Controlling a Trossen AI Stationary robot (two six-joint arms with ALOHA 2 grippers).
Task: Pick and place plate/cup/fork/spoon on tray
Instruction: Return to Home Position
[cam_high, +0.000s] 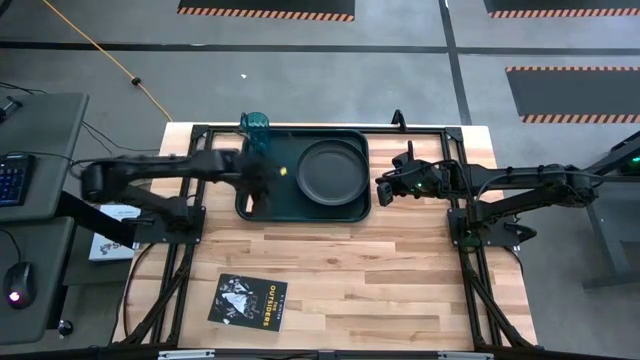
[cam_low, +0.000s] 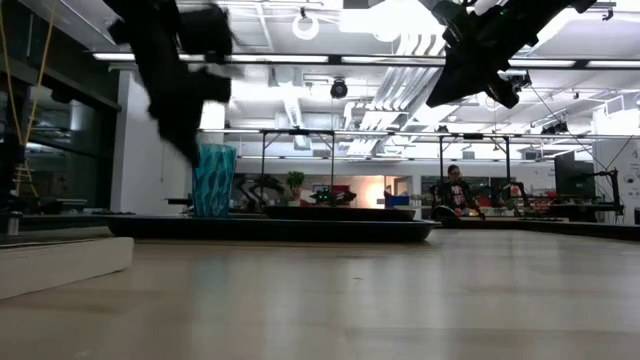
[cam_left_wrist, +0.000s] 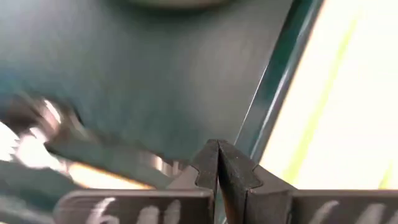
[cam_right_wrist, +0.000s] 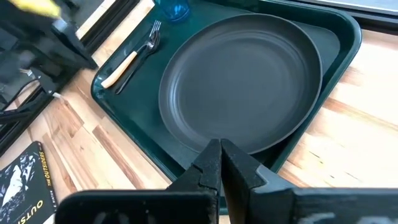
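The dark green tray (cam_high: 300, 205) lies at the table's far middle. The dark plate (cam_high: 330, 168) rests flat on its right half and also shows in the right wrist view (cam_right_wrist: 242, 81). The teal cup (cam_high: 255, 128) stands upright at the tray's far left corner. The fork (cam_right_wrist: 121, 68) and the dark spoon (cam_right_wrist: 140, 56) lie side by side on the tray floor left of the plate. My left gripper (cam_left_wrist: 217, 152) is shut and empty above the tray's left part. My right gripper (cam_right_wrist: 221, 149) is shut and empty, just off the tray's right edge.
A black booklet with white print (cam_high: 248, 300) lies near the table's front edge, left of centre. A white sheet (cam_high: 110, 245) lies past the table's left edge. Bare wood lies in front of the tray. A person (cam_low: 455, 190) sits far off in the room.
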